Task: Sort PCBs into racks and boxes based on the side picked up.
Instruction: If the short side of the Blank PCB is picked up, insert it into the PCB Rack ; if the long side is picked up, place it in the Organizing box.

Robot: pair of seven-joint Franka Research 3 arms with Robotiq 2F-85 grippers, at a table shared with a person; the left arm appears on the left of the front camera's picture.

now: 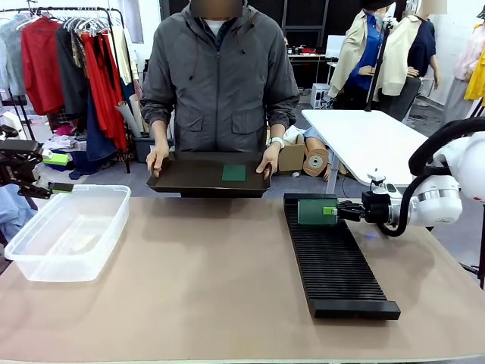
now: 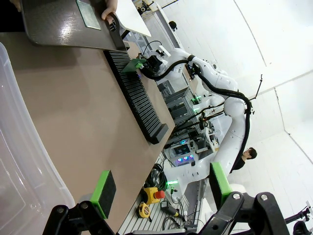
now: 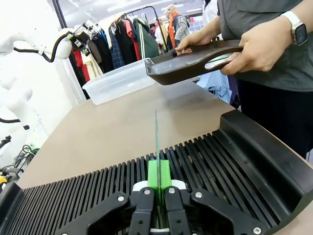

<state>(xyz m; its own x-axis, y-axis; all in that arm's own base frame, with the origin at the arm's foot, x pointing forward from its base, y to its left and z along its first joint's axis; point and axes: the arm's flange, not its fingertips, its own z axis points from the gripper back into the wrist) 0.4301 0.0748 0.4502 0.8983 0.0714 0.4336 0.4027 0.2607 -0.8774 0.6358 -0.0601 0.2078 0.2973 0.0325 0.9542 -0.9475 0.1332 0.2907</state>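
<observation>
Shows the racking step in hand. Grips 1 PCB (image 3: 157, 142) edge-on in the closed right end effector (image 3: 159, 178), upright over the far end of the rack (image 1: 333, 265), lower edge at the slots, seating not clear, with no other board in the rack. Calls next, by judgement, for a straight lowering into 1 slot, then release. Keeps the left end effector (image 2: 161, 190) open and holding nothing beside the clear box (image 1: 68, 227), itself without boards. Presents 1 further PCB (image 1: 233, 173) flat on the tray (image 1: 189, 182) in the person's hands (image 1: 267, 161), at the table's (image 1: 189, 288) far edge.
</observation>
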